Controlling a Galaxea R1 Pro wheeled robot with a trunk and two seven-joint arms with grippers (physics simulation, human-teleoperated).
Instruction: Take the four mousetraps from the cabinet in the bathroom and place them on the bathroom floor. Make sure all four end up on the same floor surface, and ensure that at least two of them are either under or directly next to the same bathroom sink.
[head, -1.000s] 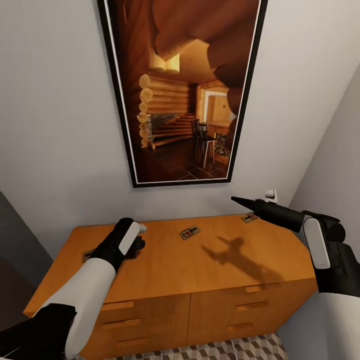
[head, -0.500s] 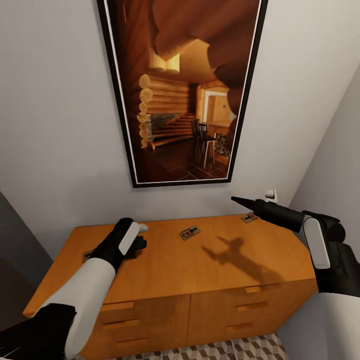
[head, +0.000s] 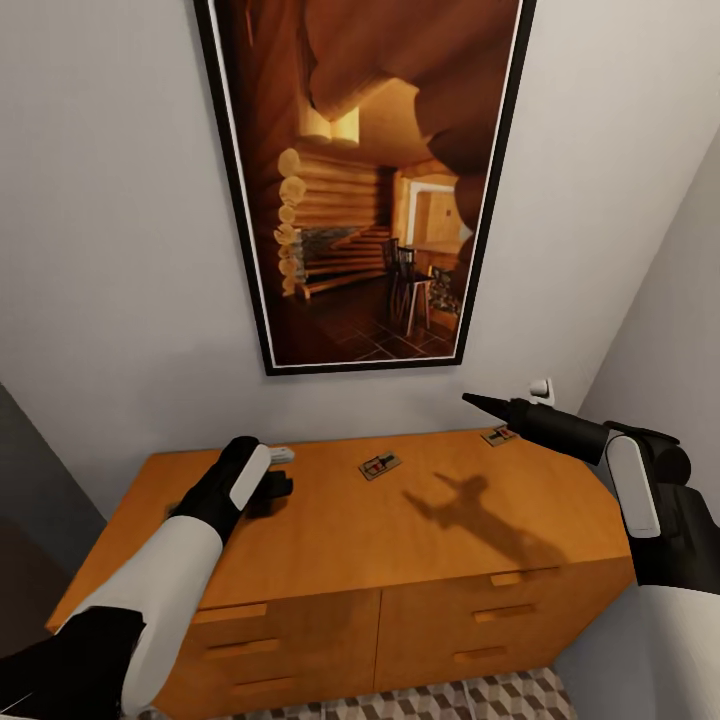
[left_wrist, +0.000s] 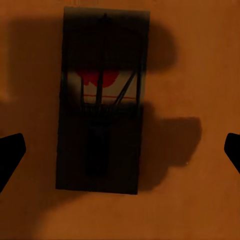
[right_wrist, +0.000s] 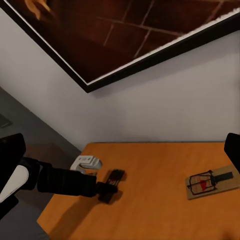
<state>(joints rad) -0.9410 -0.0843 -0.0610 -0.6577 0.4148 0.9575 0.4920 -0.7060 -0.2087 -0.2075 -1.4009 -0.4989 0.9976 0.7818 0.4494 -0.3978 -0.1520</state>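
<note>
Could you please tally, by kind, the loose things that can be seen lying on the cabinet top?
Mousetraps: 4 (middle, back right, beneath the left gripper, at the left mostly hidden behind the left arm)
Small white object: 1
Total: 5

In the head view, lower left, the left gripper (head: 275, 487) is hidden behind its own wrist, so its jaws cannot be read. At the right, the far mousetrap (head: 497, 436) is partly covered by the right arm (head: 560, 430). The framed picture (head: 370, 180) is cut by the top edge.
</note>
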